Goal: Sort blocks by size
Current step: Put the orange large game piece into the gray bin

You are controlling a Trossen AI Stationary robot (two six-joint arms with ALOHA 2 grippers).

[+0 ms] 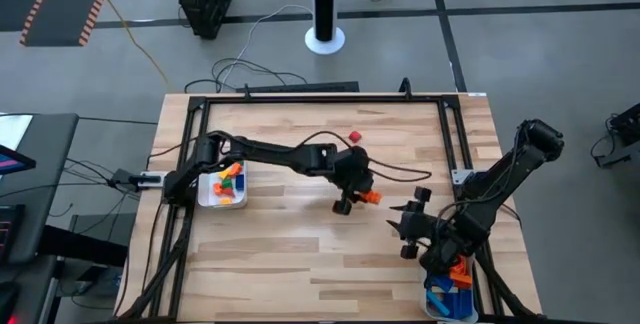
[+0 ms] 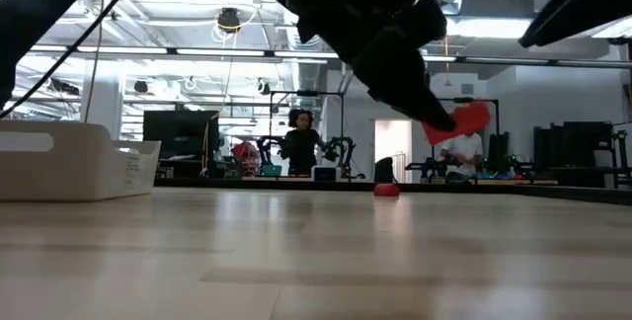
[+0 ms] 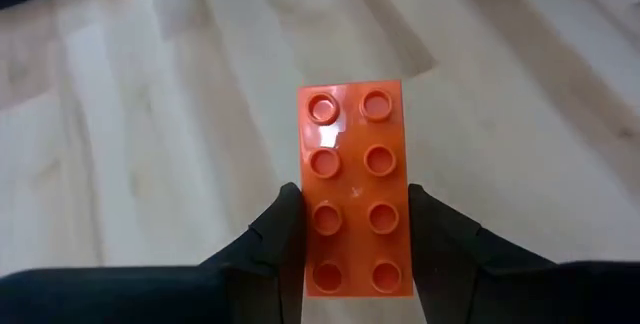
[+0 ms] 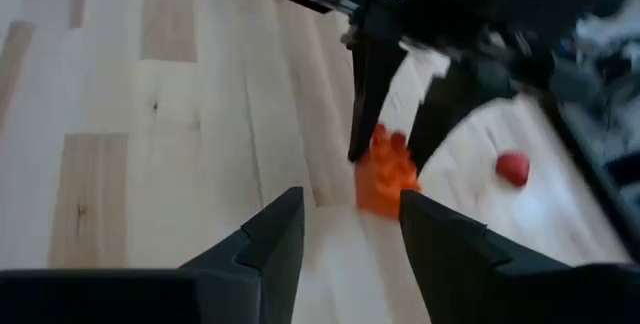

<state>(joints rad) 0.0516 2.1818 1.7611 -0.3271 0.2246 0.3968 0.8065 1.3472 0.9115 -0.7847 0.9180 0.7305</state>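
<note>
The right gripper [image 1: 408, 226] hovers empty near the table's front right, fingers parted. Mid-table, the left gripper [image 1: 352, 196] is clamped across the long sides of an orange bar [image 3: 354, 204], held clear of the wood. It looks light, rigid and smooth-sided, so a mid-length pinch suits it. A small red block [image 1: 354, 137] lies beyond; open tabletop [image 1: 300, 254] surrounds them.

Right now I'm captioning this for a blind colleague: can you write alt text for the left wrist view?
The left claw grips a long orange plastic brick with eight studs by its long sides, one dark finger on each. Pale wooden tabletop lies behind.
</note>
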